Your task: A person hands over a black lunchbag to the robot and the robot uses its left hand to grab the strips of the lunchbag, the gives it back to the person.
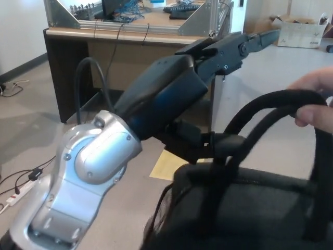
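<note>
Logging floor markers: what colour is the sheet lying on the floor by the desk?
Yellow. The sheet shows partly, behind the left hand, in the head view.

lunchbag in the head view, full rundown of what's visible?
The lunchbag is black, soft fabric, filling the lower right, cut off by the frame edge. Mesh pocket on its left side. Two looped straps stand up, pinched at the top by a person's hand. The left hand is open above the straps, not gripping them.

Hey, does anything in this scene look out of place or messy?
A yellow sheet of paper lies on the floor beside the desk, partly hidden by the left robot hand. Loose cables trail across the floor at left. Otherwise nothing stands out.
</note>
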Motion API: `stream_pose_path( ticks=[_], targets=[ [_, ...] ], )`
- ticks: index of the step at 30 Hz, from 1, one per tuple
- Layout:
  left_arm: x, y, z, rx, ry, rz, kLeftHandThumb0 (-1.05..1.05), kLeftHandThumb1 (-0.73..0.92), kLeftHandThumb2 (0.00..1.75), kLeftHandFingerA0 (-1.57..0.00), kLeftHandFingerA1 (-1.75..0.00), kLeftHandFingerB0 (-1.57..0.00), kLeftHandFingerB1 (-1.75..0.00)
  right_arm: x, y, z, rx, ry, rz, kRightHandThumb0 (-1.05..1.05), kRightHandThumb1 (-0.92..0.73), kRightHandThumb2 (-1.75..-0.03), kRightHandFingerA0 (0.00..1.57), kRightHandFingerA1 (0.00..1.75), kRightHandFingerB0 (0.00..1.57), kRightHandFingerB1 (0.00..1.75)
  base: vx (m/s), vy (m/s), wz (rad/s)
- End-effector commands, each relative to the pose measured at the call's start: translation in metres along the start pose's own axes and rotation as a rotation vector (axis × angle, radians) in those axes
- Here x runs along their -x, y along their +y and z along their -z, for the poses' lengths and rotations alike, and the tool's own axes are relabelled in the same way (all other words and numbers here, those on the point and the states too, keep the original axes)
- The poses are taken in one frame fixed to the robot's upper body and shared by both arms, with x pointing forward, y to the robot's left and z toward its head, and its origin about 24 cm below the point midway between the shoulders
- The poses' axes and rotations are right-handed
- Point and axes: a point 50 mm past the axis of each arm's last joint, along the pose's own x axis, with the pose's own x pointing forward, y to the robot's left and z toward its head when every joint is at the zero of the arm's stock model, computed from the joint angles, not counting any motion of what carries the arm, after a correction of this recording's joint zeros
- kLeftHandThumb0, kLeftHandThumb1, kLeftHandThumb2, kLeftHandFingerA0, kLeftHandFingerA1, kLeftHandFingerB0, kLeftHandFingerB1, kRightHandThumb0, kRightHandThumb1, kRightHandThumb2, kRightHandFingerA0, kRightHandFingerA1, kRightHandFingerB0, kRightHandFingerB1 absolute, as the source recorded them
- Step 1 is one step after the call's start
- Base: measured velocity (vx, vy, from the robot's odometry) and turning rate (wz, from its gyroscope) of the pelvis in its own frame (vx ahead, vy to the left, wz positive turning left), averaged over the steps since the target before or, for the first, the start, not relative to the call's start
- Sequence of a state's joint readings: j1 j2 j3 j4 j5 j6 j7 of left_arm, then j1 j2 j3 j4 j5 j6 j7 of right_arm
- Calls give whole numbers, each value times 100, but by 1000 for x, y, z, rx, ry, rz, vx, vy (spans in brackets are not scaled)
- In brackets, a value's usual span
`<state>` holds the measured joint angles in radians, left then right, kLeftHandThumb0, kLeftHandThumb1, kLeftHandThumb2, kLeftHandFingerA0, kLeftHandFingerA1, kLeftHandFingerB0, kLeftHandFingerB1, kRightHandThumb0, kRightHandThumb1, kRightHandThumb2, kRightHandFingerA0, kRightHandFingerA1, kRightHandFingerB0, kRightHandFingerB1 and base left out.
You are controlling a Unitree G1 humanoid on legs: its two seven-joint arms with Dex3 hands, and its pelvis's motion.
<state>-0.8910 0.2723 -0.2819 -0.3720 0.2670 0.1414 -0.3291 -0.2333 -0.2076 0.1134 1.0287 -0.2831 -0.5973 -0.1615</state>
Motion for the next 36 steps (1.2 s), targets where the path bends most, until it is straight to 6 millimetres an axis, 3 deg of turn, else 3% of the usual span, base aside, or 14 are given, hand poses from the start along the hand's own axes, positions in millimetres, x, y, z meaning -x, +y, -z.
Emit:
stream_pose_path(
  ticks=[1, 3, 6, 9, 10, 11, 14, 15, 16, 17, 20, 21, 27, 36],
  targets=[
    [6, 7, 2, 5, 87, 24, -79, 50, 88, 0, -12, -2, -12, 0, -5, 1, 20, -4, 4, -57, -71, -61, 51, 43, 46, 40, 0, 0, 0],
    [8, 12, 5, -14, 88, 17, -80, 51, 88, -3, -13, -6, -13, 1, -5, 1, 24, -11, 5, -53, -57, -97, 46, 59, 33, 52, 0, 0, 0],
    [11, 18, 10, -9, 105, 2, -77, 50, 89, -3, -15, -5, -15, 1, -5, 2, 24, -8, 0, -55, -71, -61, 52, 44, 45, 41, 0, 0, 0],
    [13, 26, 14, -27, 120, -28, -75, 51, 90, -2, -20, -2, -18, 2, -4, 3, 17, 1, 1, -56, -58, -96, 50, 60, 35, 52, 0, 0, 0],
    [13, 29, 15, -28, 124, -38, -76, 65, 60, -1, -25, 0, -22, 1, -4, 2, 15, 2, 1, -55, -70, -61, 50, 43, 46, 40, 0, 0, 0],
    [13, 34, 16, -24, 133, -56, -73, 51, 89, -2, -22, -2, -18, 0, -4, 2, 10, 4, 0, -53, -57, -96, 45, 59, 34, 52, 0, 0, 0],
    [14, 43, 17, 3, 138, -88, -73, 53, 90, -1, -23, -1, -19, 0, -4, 2, 20, 14, -5, -54, -57, -97, 43, 57, 33, 51, 0, 0, 0],
    [14, 46, 16, 15, 138, -99, -73, 67, 60, 0, -24, 0, -22, -1, -4, 2, 13, 11, -3, -55, -70, -61, 50, 42, 47, 40, 0, 0, 0],
    [14, 48, 14, 26, 137, -109, -75, 67, 59, 0, -23, 0, -21, -1, -4, 2, 12, 9, -1, -54, -58, -96, 46, 58, 35, 52, 0, 0, 0],
    [15, 49, 11, 33, 134, -117, -73, 52, 91, -2, -21, -2, -19, 0, -4, 2, 13, 7, 0, -53, -57, -96, 45, 58, 35, 52, 0, 0, 0],
    [16, 45, 7, 23, 127, -105, -85, 58, 90, -8, -17, -8, -11, 3, -3, 3, 10, 1, -8, -53, -57, -96, 48, 60, 35, 52, 0, 0, 0],
    [17, 43, 5, 25, 130, -96, -77, 53, 90, -4, -24, -5, -17, 3, -2, 4, 7, -2, -8, -53, -70, -61, 52, 44, 47, 42, 0, 0, 0],
    [20, 31, -2, 63, 129, -67, -76, 64, 60, -6, -26, -3, -23, 5, -1, 5, 5, 6, -12, -54, -57, -96, 46, 59, 34, 52, 0, 0, 0],
    [12, -2, -15, 82, 98, 38, -82, 51, 91, -5, -16, -6, -10, 1, -1, 4, -4, 16, -14, -55, -56, -94, 50, 60, 36, 52, 0, 0, 0]
  ],
)
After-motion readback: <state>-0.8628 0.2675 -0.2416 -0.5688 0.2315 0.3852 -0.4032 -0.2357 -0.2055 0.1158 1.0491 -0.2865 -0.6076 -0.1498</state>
